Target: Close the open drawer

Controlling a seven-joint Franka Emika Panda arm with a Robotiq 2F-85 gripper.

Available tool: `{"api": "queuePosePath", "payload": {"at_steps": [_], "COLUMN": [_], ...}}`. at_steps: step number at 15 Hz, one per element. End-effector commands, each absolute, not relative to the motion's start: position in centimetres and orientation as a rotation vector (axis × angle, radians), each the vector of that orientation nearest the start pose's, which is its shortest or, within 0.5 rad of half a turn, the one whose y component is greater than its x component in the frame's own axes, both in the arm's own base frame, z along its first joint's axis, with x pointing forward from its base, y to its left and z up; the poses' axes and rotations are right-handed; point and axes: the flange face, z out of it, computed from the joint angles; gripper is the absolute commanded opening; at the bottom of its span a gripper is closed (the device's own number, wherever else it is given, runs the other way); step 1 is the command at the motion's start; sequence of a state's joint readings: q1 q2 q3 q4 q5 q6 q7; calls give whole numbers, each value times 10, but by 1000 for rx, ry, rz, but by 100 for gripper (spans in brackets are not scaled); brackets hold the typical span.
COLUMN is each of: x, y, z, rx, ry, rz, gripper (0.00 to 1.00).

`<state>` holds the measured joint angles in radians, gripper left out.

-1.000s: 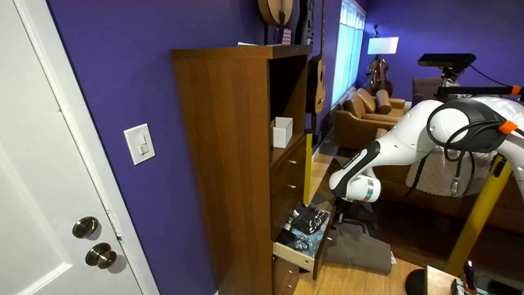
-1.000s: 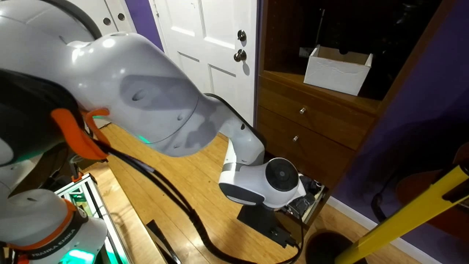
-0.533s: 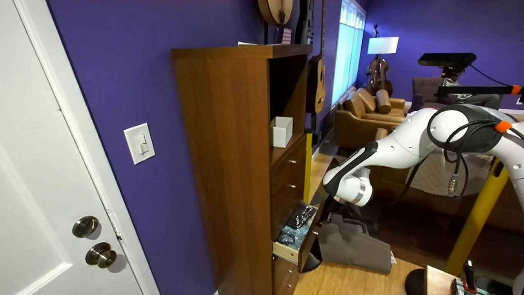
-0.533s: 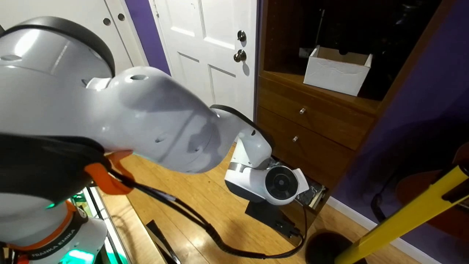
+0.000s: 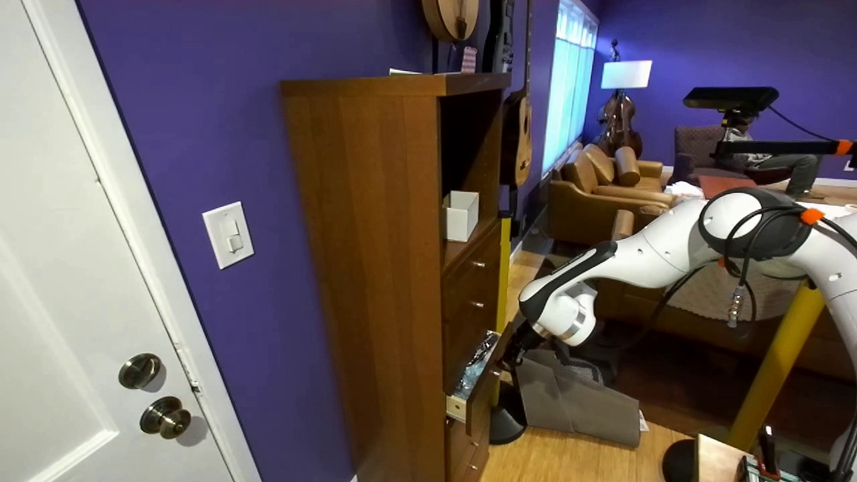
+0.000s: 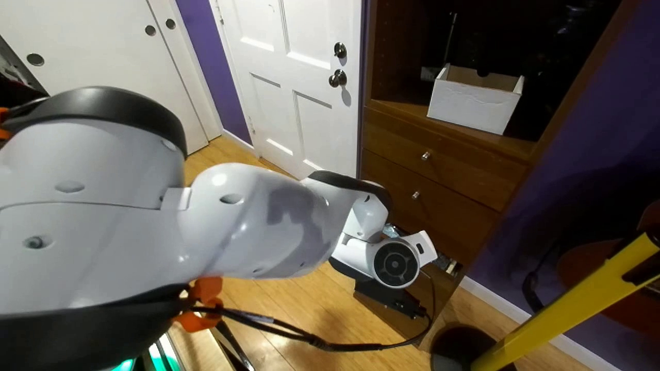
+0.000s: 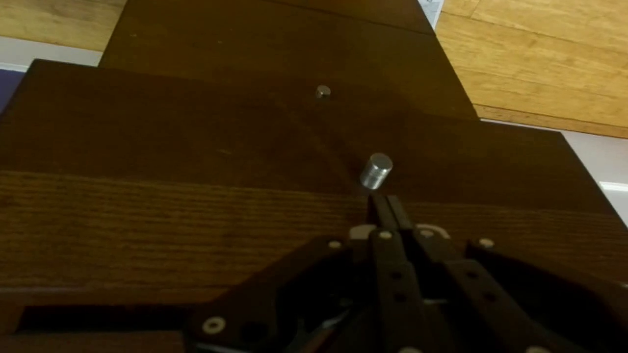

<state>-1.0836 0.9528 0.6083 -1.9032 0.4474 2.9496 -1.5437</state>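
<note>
The drawer (image 5: 479, 395) stands partly open low in the brown cabinet (image 5: 375, 268). Its pale side (image 5: 456, 407) and some dark, crinkled contents (image 5: 477, 361) show. In an exterior view the arm hides most of it, leaving a pale corner (image 6: 452, 267). In the wrist view its dark brown front (image 7: 196, 137) fills the middle, with a silver knob (image 7: 377, 170). My gripper (image 7: 390, 198) is shut and empty, fingertips together at the drawer front just beside the knob. In an exterior view the gripper (image 5: 512, 358) is at the front's outer face, seemingly touching it.
Shut drawers lie above (image 5: 472, 304) and below (image 5: 465, 452) the open one. A white box (image 6: 474, 100) sits on the shelf. A yellow post (image 6: 572, 304) with a round black base (image 6: 459, 345) stands beside the cabinet. A grey flat item (image 5: 576, 402) lies on the floor.
The drawer has slid well into the cabinet, and less of its contents shows. My gripper has moved toward the cabinet along with the drawer front. The arm has reached forward.
</note>
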Motion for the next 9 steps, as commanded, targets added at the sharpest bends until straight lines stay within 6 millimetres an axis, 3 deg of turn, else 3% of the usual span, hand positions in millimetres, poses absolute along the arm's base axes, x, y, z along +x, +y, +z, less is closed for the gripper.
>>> {"api": "queuePosePath", "payload": {"at_steps": [1, 9], "x": [541, 553], "y": [-325, -328], "z": [71, 70], "rx": [-2758, -2673], "ry": [-517, -537], "rz": [-928, -1057], "gripper": [0, 0]}}
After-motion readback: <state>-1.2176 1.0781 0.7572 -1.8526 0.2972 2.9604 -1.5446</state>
